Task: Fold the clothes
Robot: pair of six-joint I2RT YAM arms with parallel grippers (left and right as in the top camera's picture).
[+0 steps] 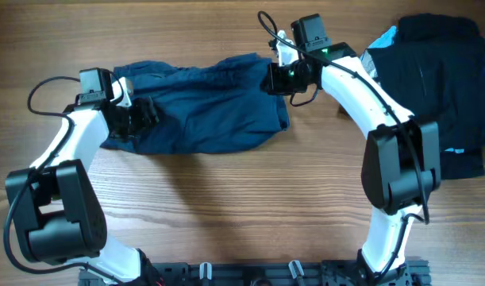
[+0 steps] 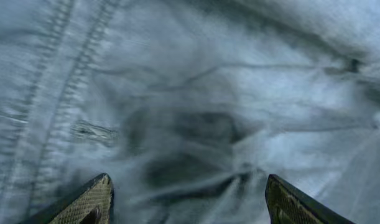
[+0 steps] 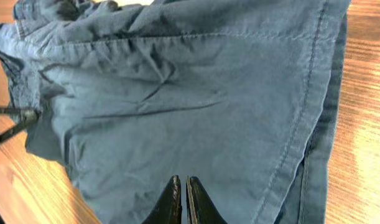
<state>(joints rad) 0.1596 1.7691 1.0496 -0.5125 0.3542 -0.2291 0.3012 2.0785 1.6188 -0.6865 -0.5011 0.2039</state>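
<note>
2 garments lie apart, black garment [image 1: 440, 71] at 2 o'clock from shorts [image 1: 202, 111]; my left gripper [image 2: 186, 183] hovers spread, right gripper [image 3: 182, 183] pinched together.

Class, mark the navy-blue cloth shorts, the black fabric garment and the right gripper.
navy-blue cloth shorts [image 1: 210, 107]: overhead view, middle panel.
black fabric garment [image 1: 440, 87]: overhead view, centre.
right gripper [image 3: 182, 182]: right wrist view, between fingertips.

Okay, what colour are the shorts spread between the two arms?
The soft fabric shorts are plain navy blue, seen best in the right wrist view.

Shorts [image 1: 202, 111] are navy blue, garment [image 1: 440, 71] black, table [image 1: 226, 222] brown wood-grain.
</note>
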